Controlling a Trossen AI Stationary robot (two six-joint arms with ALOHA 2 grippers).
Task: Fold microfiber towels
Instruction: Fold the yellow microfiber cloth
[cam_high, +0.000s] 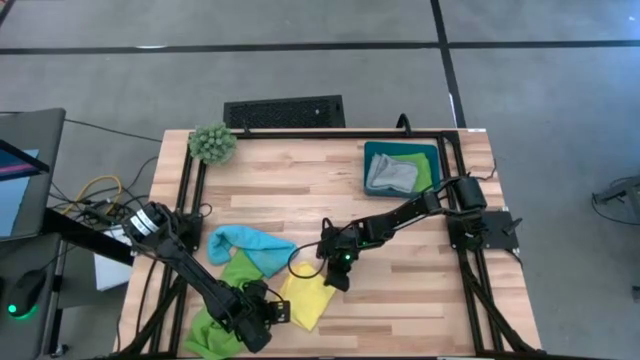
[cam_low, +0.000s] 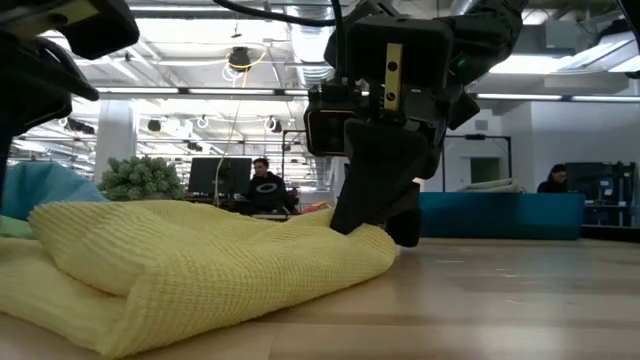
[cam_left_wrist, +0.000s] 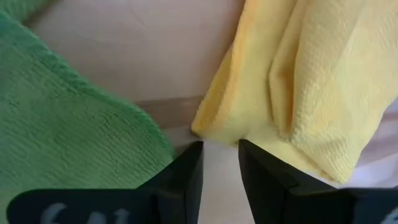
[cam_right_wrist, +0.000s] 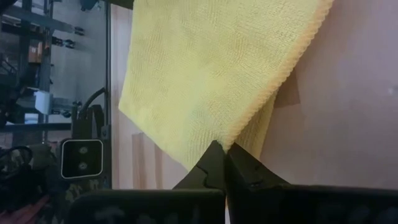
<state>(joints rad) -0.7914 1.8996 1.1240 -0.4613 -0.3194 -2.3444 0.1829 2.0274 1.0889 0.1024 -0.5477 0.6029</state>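
Observation:
A yellow microfiber towel (cam_high: 308, 298) lies bunched on the wooden table near its front edge. My right gripper (cam_high: 337, 279) is shut on the towel's far right corner. My left gripper (cam_left_wrist: 221, 155) stands open at the towel's left side, its fingertips just short of a yellow corner (cam_left_wrist: 205, 127), with bare table showing between them. Beside it lies a lime green towel (cam_left_wrist: 68, 130). A light blue one (cam_high: 250, 245) lies left of the yellow one. My right gripper pinches the yellow towel's corner (cam_right_wrist: 235, 138) between its two shut fingers, where the hemmed edge and a layer under it meet. The fingers slant down from the table's right side. The towel lies slack on the table, doubled over (cam_low: 200, 255). My left gripper's one finger (cam_left_wrist: 267, 168) overlaps the towel's edge; I cannot tell whether it touches.
A teal bin (cam_high: 372, 160) at the back right holds a grey and a green towel. A fuzzy green plant ball (cam_high: 212, 143) sits at the back left corner. Bare wood (cam_high: 420, 290) lies right of the yellow towel.

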